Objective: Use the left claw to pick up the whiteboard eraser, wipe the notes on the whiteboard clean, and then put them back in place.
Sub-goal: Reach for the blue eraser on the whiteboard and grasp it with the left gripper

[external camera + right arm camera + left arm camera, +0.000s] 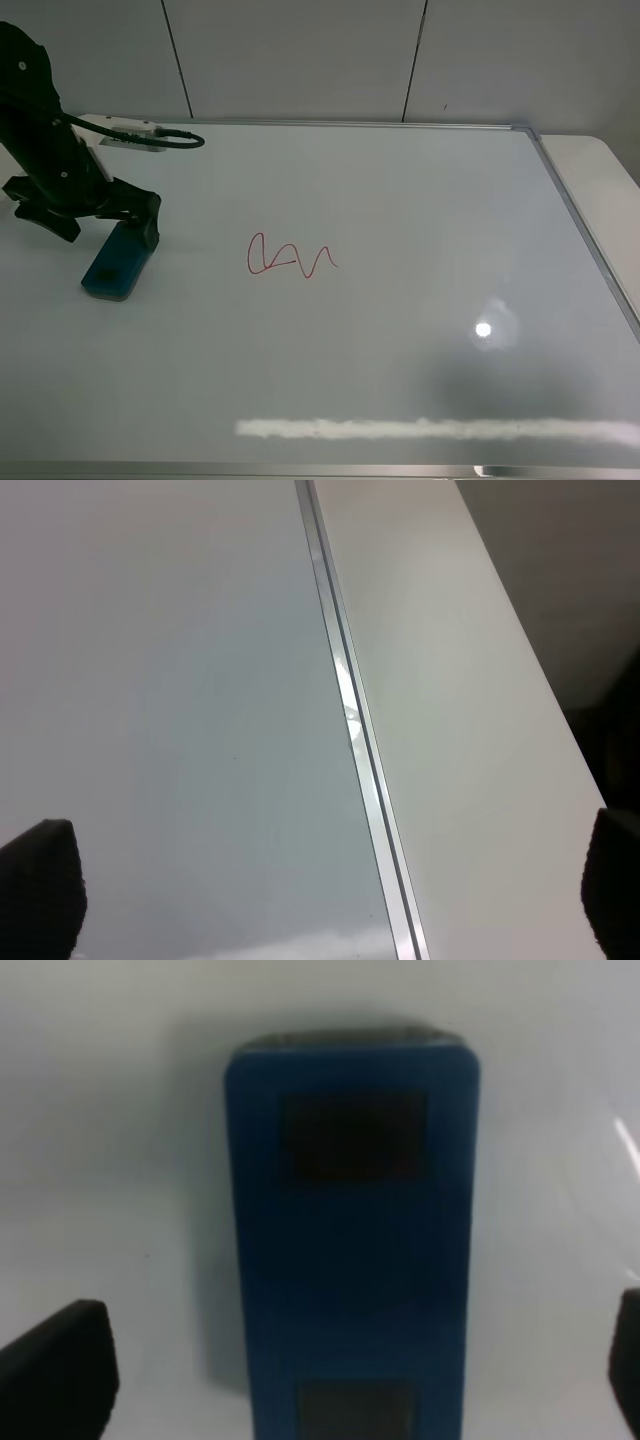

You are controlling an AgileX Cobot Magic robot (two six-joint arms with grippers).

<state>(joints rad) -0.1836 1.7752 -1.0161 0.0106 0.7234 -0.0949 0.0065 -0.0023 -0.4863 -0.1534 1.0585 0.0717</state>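
The left claw (340,1375) hangs spread wide, its fingertips (55,1375) either side of the teal whiteboard eraser (350,1250) — not touching it. Only the high view shows the red notes (290,258) on the whiteboard (420,200) — unwiped, well right of the eraser.

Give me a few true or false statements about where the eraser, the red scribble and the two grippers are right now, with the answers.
1. The notes are unwiped on the whiteboard. True.
2. The left claw holds the whiteboard eraser in the air. False: the eraser lies flat on the board between open jaws.
3. In the high view the eraser lies right of the notes. False: it lies left of them.
4. The right gripper is over the board's silver frame. True.
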